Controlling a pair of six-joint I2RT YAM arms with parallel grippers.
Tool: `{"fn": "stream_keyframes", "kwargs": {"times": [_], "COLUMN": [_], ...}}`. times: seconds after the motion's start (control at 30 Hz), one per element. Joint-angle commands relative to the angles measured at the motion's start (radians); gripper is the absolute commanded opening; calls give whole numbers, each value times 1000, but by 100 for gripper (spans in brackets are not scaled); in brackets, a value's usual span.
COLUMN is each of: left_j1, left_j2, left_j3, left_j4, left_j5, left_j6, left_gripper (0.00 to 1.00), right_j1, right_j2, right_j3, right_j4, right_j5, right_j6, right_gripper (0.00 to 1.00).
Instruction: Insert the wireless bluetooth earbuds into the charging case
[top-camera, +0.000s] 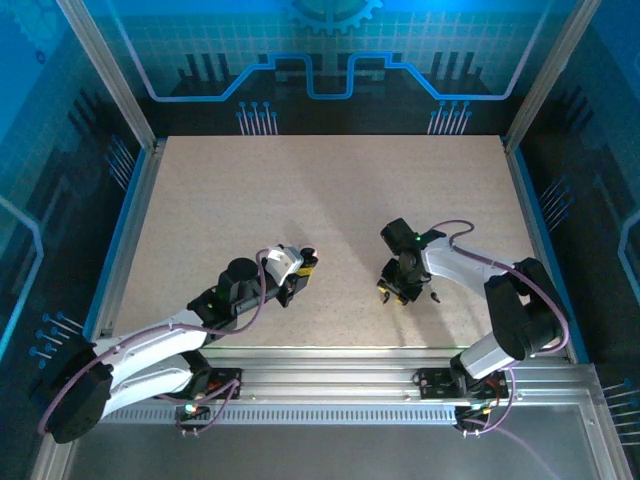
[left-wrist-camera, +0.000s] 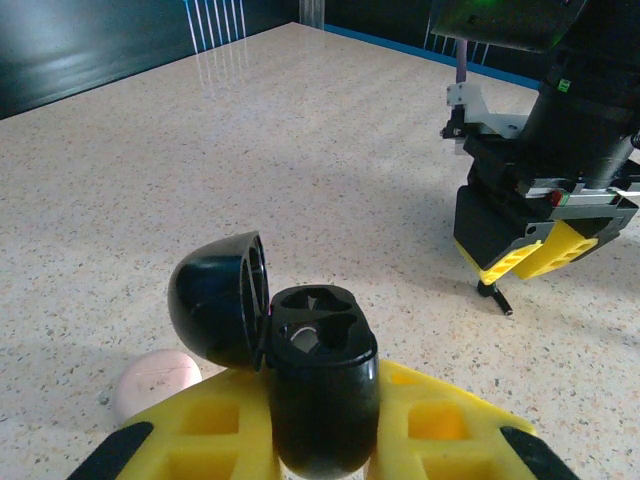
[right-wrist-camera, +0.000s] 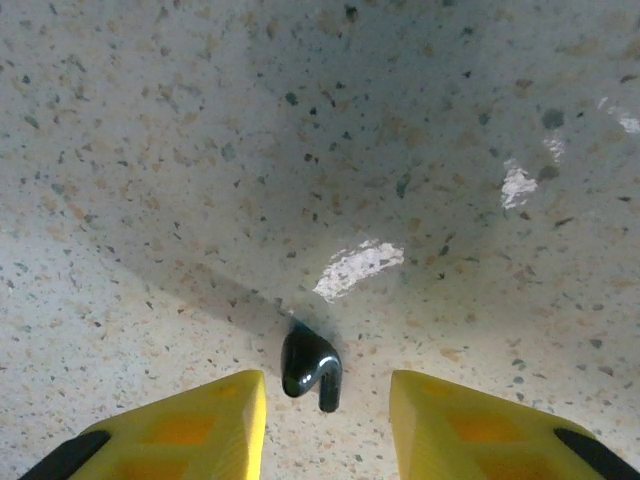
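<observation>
Speckled beige tabletop (top-camera: 330, 190) fills the workspace inside a blue-lit enclosure. The left gripper (top-camera: 298, 270) is clamped on a black charging case (left-wrist-camera: 322, 400), held upright between its yellow fingers (left-wrist-camera: 210, 435), with the hinged lid (left-wrist-camera: 215, 310) swung open to the left and both sockets showing. A pale rounded piece (left-wrist-camera: 155, 382) lies on the table below it; what it is I cannot tell. The right gripper (right-wrist-camera: 325, 392) points down with its jaws narrowly apart, and a black earbud (right-wrist-camera: 310, 368) lies on the table between them, touching neither finger.
</observation>
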Motion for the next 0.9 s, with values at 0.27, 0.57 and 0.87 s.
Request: {"fn": "stream_keyframes", "kwargs": {"times": [0.27, 0.57, 0.87], "left_j1": [6, 7, 6], "left_j2": [-9, 16, 14], "left_j3": [28, 37, 39], "left_j4": [29, 37, 30], "left_j5": [20, 29, 28], "left_j6": [-9, -11, -11], "left_gripper": [19, 19, 19], "right_j1": [6, 6, 6], "right_j2": [51, 76, 95], "right_j3": [-9, -20, -33], "right_j4": [24, 46, 57], "right_j5": [-21, -30, -23], "right_j6": [-1, 0, -6], "right_gripper": [33, 28, 21]}}
